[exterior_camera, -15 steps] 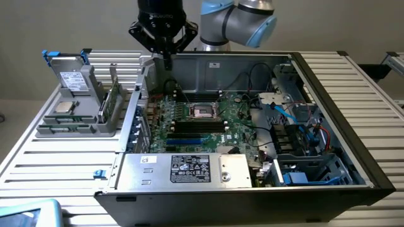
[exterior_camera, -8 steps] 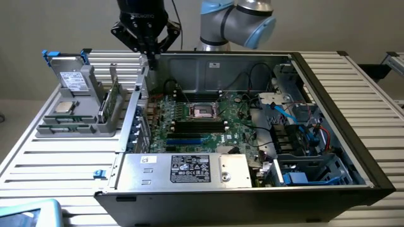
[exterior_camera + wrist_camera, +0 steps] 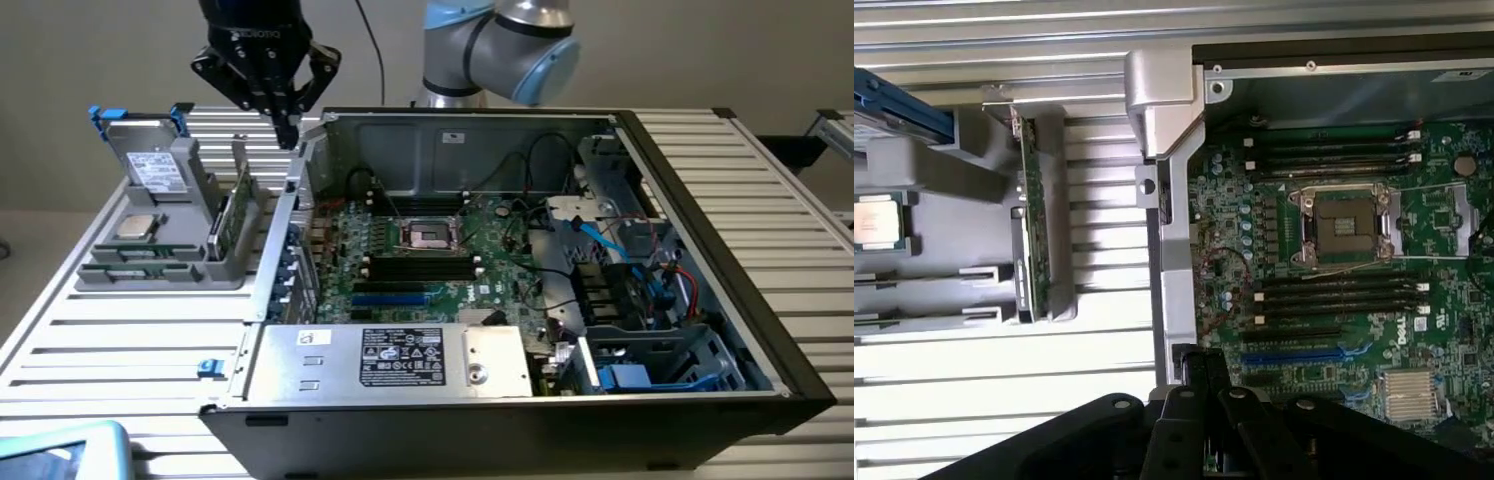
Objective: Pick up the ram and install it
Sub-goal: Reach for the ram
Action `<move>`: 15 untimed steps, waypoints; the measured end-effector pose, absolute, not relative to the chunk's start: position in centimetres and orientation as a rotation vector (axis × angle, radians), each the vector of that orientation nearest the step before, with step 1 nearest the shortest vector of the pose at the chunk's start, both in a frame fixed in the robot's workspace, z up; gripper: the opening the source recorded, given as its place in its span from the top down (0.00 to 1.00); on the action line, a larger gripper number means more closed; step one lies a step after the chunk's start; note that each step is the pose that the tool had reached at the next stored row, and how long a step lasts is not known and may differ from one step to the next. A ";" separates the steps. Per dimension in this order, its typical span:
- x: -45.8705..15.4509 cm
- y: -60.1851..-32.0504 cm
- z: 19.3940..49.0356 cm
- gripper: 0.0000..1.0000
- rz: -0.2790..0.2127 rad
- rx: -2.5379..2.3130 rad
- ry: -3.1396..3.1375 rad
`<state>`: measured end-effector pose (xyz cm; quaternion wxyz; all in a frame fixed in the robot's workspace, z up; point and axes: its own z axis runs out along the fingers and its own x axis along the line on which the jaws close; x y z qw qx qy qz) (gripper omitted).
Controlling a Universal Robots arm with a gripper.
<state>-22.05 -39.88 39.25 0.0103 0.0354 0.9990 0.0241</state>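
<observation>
The ram (image 3: 231, 215) is a thin green stick standing on edge in a slot of the grey holder (image 3: 160, 270), just outside the open computer case's wall. In the wrist view the ram (image 3: 1033, 230) appears as a narrow dark-grey strip at the lower left. My gripper (image 3: 286, 128) hangs above the case's back corner, up and to the exterior view's right of the ram, shut with nothing between its fingers. Its dark fingers (image 3: 1199, 372) sit over the case's metal edge. The motherboard (image 3: 441, 235) lies inside the case, with black slots (image 3: 422, 266) (image 3: 1334, 297) beside the processor socket (image 3: 1344, 225).
A grey boxy drive with blue tabs (image 3: 150, 160) stands in the holder, with a square silver processor chip (image 3: 138, 225) (image 3: 876, 222) below it. The case wall (image 3: 296, 215) separates holder and motherboard. A power supply (image 3: 387, 355), cables and drive bays (image 3: 641, 290) fill the case.
</observation>
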 end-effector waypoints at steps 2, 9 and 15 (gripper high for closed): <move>-23.0 -39.9 39.2 0.89 0.075 0.111 3.118; -26.1 -39.9 39.2 0.89 0.075 0.110 3.118; -28.8 -39.9 39.2 0.89 0.075 0.110 3.118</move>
